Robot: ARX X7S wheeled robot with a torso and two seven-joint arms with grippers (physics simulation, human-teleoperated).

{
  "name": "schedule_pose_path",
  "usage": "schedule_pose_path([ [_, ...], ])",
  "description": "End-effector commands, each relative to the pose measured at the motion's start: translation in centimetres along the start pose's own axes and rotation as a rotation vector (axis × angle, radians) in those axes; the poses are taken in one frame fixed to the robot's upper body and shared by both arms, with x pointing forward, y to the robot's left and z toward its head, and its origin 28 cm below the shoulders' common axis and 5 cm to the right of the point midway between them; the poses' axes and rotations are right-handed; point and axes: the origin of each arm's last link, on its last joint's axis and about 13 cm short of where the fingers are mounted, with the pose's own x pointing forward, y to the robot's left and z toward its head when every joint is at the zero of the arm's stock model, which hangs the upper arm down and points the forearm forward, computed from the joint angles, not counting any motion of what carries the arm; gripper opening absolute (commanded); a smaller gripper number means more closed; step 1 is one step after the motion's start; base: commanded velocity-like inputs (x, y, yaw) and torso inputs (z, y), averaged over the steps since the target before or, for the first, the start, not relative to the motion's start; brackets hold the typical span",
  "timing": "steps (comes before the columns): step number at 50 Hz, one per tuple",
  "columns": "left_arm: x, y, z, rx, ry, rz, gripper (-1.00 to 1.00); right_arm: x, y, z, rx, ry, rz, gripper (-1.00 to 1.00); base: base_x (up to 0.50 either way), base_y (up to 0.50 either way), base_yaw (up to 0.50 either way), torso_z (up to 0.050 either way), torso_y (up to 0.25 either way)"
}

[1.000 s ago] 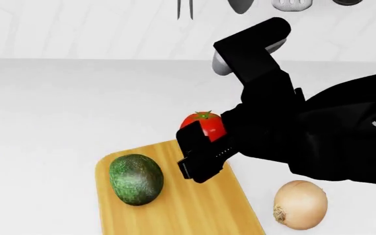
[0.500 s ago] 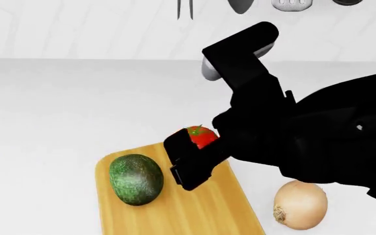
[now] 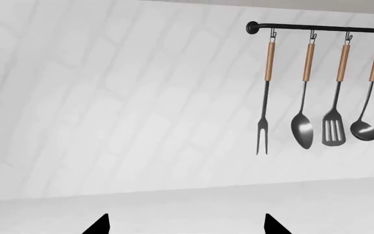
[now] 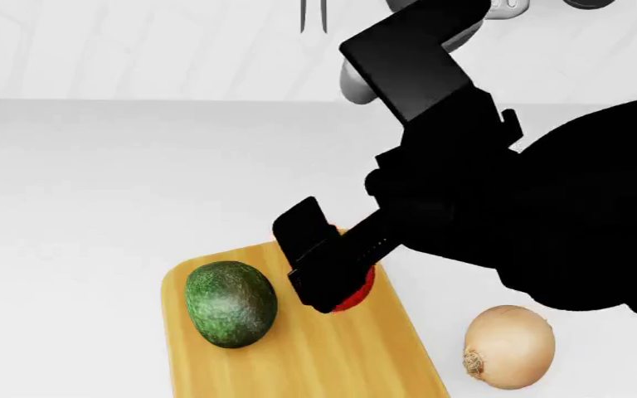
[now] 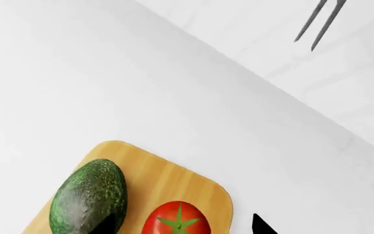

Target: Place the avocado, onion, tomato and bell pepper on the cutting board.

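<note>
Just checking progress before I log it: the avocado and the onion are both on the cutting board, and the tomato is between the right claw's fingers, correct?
Not quite. The onion lies on the white counter beside the cutting board, not on it, as the head view shows. The avocado is on the board, and the tomato sits between the right claw's fingers.

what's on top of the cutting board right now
The avocado lies on the cutting board, and beside it the tomato, between the right gripper fingers. In the head view the gripper covers most of the tomato. The onion sits off the board.
</note>
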Motion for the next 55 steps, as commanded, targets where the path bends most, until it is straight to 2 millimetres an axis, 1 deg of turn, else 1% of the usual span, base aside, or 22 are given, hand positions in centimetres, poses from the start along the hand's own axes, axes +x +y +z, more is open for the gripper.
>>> schedule_pose_path([
  [1, -0.1, 0.0, 0.1, 0.0, -0.002, -0.006, 1.0, -2.8, 0.4, 0.1, -0.048, 0.024, -0.061, 1.0, 0.0, 0.0, 0.0, 0.0, 0.0],
  [8, -0.1, 0.0, 0.0, -0.003, 0.0, -0.011, 1.0, -4.6, 0.4, -0.2, -0.041, 0.048, -0.103, 1.0, 0.0, 0.0, 0.0, 0.0, 0.0],
  [10, -0.1, -0.1, 0.1, 0.0, -0.001, -0.013, 1.0, -4.9, 0.7, -0.6, -0.046, 0.072, -0.101, 1.0, 0.0, 0.0, 0.0, 0.0, 0.0],
  [11, -0.3, -0.2, 0.3, 0.009, -0.005, -0.015, 1.0, -6.1, 0.0, -2.1, -0.016, 0.141, -0.136, 1.0, 0.0, 0.0, 0.0, 0.0, 0.0],
  [23, -0.2, -0.2, 0.3, 0.009, -0.006, -0.019, 1.0, -6.8, -0.1, -3.2, 0.008, 0.205, -0.145, 1.0, 0.0, 0.0, 0.0, 0.0, 0.0],
  [39, 0.1, -0.3, 0.3, 0.007, -0.004, -0.029, 1.0, -7.0, -1.1, -4.3, 0.039, 0.259, -0.199, 1.0, 0.0, 0.0, 0.0, 0.0, 0.0],
  [55, 0.2, -0.3, -0.1, 0.008, 0.006, -0.031, 1.0, -5.0, -1.8, -6.1, 0.096, 0.283, -0.192, 1.0, 0.0, 0.0, 0.0, 0.0, 0.0],
])
